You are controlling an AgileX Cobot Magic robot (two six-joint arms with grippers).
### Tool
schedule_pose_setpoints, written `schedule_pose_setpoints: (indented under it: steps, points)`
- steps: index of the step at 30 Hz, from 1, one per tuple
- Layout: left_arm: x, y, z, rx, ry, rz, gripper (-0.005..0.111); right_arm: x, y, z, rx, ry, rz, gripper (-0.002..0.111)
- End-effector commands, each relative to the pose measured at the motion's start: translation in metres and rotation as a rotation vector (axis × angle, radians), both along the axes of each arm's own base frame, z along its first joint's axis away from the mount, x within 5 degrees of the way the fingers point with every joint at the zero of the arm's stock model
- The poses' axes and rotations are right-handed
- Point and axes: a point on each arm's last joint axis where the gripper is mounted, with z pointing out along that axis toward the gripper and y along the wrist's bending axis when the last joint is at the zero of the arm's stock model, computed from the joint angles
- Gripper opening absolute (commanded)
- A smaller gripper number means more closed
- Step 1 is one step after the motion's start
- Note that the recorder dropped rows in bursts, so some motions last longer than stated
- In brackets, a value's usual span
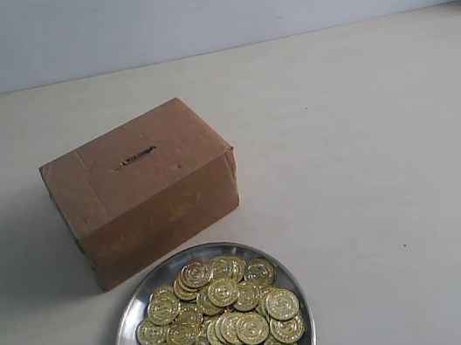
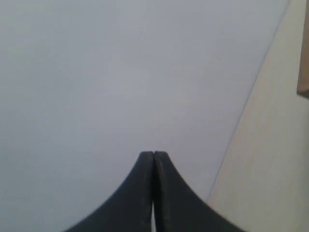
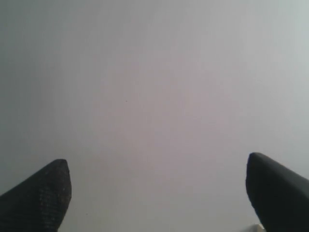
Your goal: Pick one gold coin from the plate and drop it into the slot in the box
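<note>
Exterior view. We see the cardboard box (image 1: 141,192) standing on the pale desk (image 1: 370,158), with the dark slot (image 1: 136,158) cut in its top face and nothing lodged in it. The silver plate (image 1: 130,322) lies on the desk just in front of the box, near its lower edge, and is partly cut off by the frame. The gold coins (image 1: 224,320) are heaped in the plate, overlapping one another. No coin lies on the desk or on the box. Neither arm appears in this view.

Left wrist view. We see the left gripper (image 2: 153,154) fully closed, its two dark fingers pressed together with nothing between them. It faces a plain grey wall (image 2: 120,72). A strip of desk and a brown edge (image 2: 304,72), possibly the box, sit at one border.

Right wrist view. We see the right gripper (image 3: 157,164) spread wide and empty, its fingers well apart against a blank grey surface. Neither plate nor box is visible here.

Progress. We judge that the task is at its start, with no coin picked and both grippers well apart from the plate. Everything remains to be done: the reach to the plate, the grasp of one coin, the carry to the box and the release into the slot.
</note>
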Motion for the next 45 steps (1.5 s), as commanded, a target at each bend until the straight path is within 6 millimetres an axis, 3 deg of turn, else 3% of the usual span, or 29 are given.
schedule_pose_setpoints:
  steps: [1,5,8,12,14,25,37,42,45]
  points:
    - [0.007,0.004,-0.021,0.094,0.041,0.045,0.000,0.015,0.000,-0.021,-0.124,-0.003,-0.062,0.092]
    - [0.015,0.004,-0.053,0.097,0.128,0.045,0.000,0.032,0.004,-0.053,-0.138,0.018,-0.034,0.092]
    - [0.017,0.005,-0.066,0.120,0.167,0.049,0.000,0.042,0.005,-0.075,-0.143,0.062,-0.023,0.092]
    - [0.019,0.007,-0.084,0.168,0.217,0.057,0.000,0.055,0.008,-0.121,-0.151,0.139,0.003,0.092]
    - [0.019,0.007,-0.090,0.172,0.230,0.058,0.000,0.057,0.009,-0.131,-0.146,0.155,0.010,0.092]
    - [0.020,0.015,-0.090,0.439,0.217,0.112,0.000,0.058,0.008,-0.136,-0.147,0.208,0.001,0.092]
    - [0.019,0.015,-0.091,0.434,0.229,0.110,0.000,0.058,0.007,-0.138,-0.147,0.234,-0.003,0.092]
    - [0.020,0.015,-0.087,0.175,0.208,0.149,0.000,0.058,0.007,-0.138,-0.147,0.239,-0.004,0.092]
    - [0.020,0.015,-0.087,-0.188,0.237,0.188,0.000,0.058,0.007,-0.139,-0.147,0.245,-0.005,0.092]
